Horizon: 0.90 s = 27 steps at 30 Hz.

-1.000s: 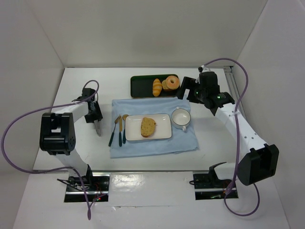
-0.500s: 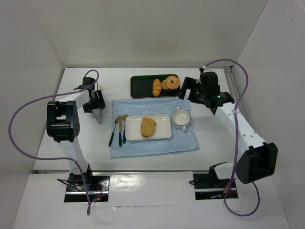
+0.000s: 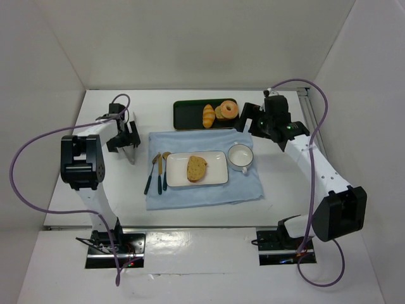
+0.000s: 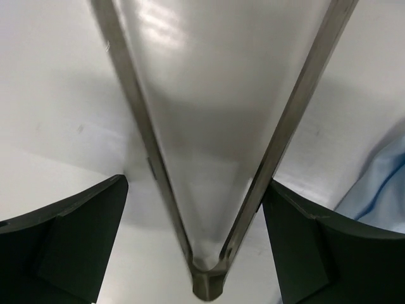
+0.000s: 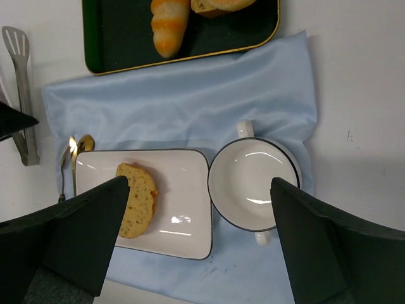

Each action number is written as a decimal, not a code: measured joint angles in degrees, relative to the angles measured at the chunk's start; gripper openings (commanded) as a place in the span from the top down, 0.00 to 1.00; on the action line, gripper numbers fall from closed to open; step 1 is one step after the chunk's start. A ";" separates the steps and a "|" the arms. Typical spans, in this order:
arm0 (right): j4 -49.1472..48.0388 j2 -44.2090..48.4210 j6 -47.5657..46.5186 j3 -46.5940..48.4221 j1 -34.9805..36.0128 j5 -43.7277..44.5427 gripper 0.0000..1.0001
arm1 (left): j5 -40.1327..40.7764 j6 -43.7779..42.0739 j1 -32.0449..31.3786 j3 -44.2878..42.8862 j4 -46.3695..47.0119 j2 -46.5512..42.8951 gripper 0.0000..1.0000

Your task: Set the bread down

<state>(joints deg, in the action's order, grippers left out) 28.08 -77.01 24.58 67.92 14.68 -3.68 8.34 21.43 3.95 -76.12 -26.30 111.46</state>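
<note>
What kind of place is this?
Probably a robotics test booth staged as a dining table: plain white walls enclose it, a left arm and right arm are bolted at its edge, and a blue cloth carries a plate with bread.

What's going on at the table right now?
The bread lies on the white plate on the blue cloth, and neither arm is touching it. The left gripper is open, its fingers straddling the metal tongs, which lie on the table left of the cloth. The right gripper hangs open and empty near the dark tray's right end.
</note>
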 measured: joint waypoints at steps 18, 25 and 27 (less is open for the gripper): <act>0.00 -5.05 1.11 2.21 -0.04 -0.24 0.00 | 3.89 8.57 -10.86 20.20 6.69 -45.77 0.00; 1.33 -4.94 1.51 2.97 0.87 1.66 0.00 | 0.90 12.55 -18.12 23.28 4.35 -52.48 0.00; 1.77 -4.50 1.57 2.95 1.18 2.49 0.00 | 0.09 13.57 -19.19 24.90 3.48 -56.24 0.00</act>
<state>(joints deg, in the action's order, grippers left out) 29.85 -81.52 26.15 70.87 15.86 -1.19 8.43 35.00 -15.25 -51.22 -22.83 55.22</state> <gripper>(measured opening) 0.999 1.001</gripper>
